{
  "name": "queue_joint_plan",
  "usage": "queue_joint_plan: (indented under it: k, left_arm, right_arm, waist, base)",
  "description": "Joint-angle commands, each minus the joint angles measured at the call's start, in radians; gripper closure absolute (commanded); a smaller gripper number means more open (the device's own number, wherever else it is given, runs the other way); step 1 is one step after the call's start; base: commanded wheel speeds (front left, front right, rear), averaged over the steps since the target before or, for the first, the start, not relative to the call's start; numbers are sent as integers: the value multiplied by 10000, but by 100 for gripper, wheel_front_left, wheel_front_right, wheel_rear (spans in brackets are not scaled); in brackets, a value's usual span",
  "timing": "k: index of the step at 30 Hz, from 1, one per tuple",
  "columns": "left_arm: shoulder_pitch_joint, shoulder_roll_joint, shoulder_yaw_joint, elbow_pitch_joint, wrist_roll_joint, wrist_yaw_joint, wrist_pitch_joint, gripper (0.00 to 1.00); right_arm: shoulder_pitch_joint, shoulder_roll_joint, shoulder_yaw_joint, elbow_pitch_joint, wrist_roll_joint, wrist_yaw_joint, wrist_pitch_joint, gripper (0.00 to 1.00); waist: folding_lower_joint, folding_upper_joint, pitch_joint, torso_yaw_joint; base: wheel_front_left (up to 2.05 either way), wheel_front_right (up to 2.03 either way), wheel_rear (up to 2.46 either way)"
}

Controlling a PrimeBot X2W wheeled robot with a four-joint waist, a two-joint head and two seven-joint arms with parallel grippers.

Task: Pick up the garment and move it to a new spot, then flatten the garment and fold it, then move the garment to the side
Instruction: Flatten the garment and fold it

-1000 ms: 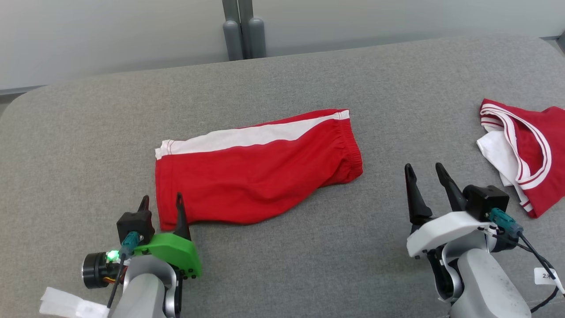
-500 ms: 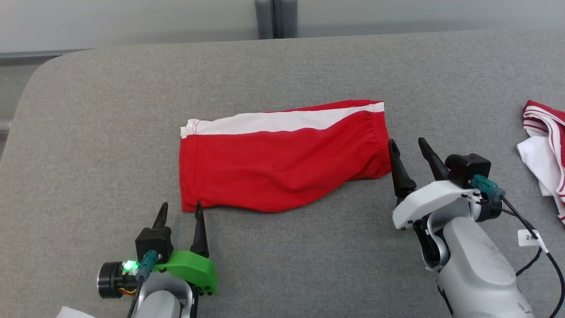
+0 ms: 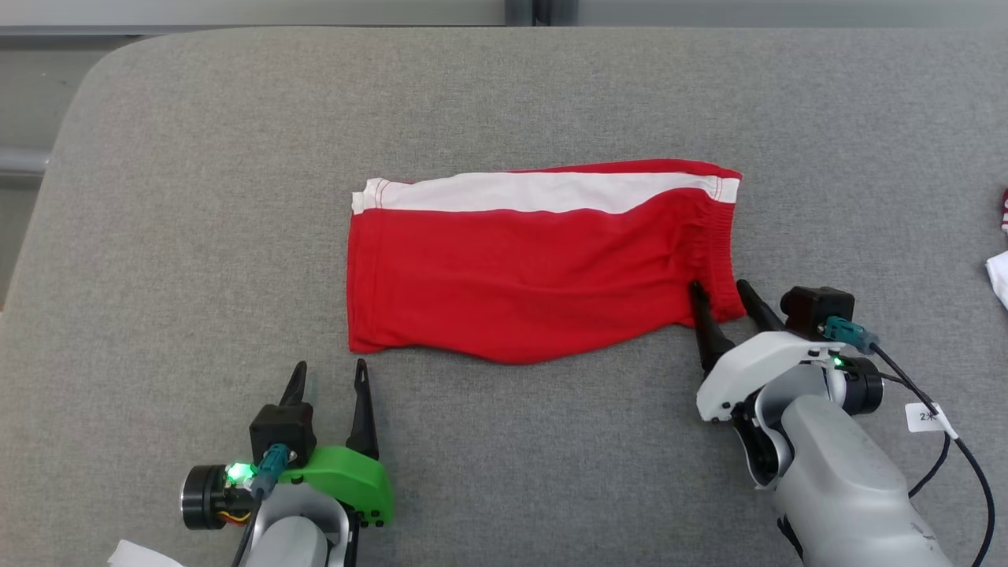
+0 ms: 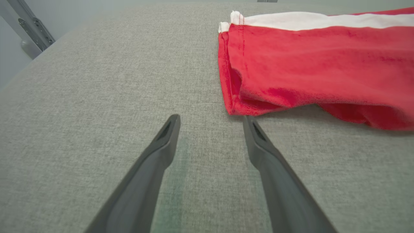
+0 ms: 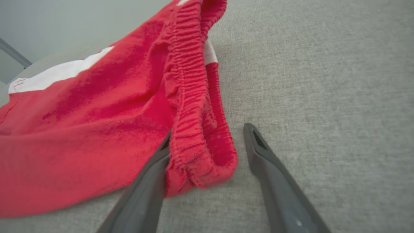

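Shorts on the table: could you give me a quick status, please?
Right gripper open, astride waistband corner of red shorts. Left gripper open, short of hem. Other garment far right, apart.

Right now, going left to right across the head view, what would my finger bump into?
Green-shelled left gripper with dark fingers → red fabric shorts with a white stripe → white-shelled right gripper → white cloth at the right edge.

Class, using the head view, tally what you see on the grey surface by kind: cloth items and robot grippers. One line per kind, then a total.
Cloth items: 2, the red shorts and a red-and-white cloth cut off at the right edge
Grippers: 2, the left gripper and the right gripper
Total: 4
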Motion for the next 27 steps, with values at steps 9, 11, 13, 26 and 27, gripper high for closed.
queue_joint_plan:
  k: [9, 11, 13, 26, 27]
  left_arm:
    - [96, 41, -110, 171, 60, -53, 1, 0]
    - [156, 43, -79, 207, 59, -73, 1, 0]
    - [161, 41, -73, 230, 77, -94, 1, 0]
    - [452, 41, -592, 340, -534, -55, 1, 0]
    - [457, 42, -664, 326, -569, -46, 1, 0]
  right_arm:
    - [776, -175, -393, -556, 668, -24, 42, 100]
    - [853, -207, -498, -781, 757, -16, 33, 100]
    - [950, -277, -544, -979, 826, -16, 31, 100]
    - [464, -851, 1972, -2792, 996, -7, 31, 100]
    - [409, -865, 2166, -2818, 1065, -7, 30, 100]
  waist:
    - [0, 0, -353, -369]
    - [0, 0, -452, -439]
    - [0, 0, -541, -490]
    - [0, 0, -999, -56]
    - [0, 0, -1020, 85]
  base:
    - [0, 0, 0]
    - [0, 0, 0]
    - [0, 0, 0]
    - [0, 0, 0]
    - [0, 0, 0]
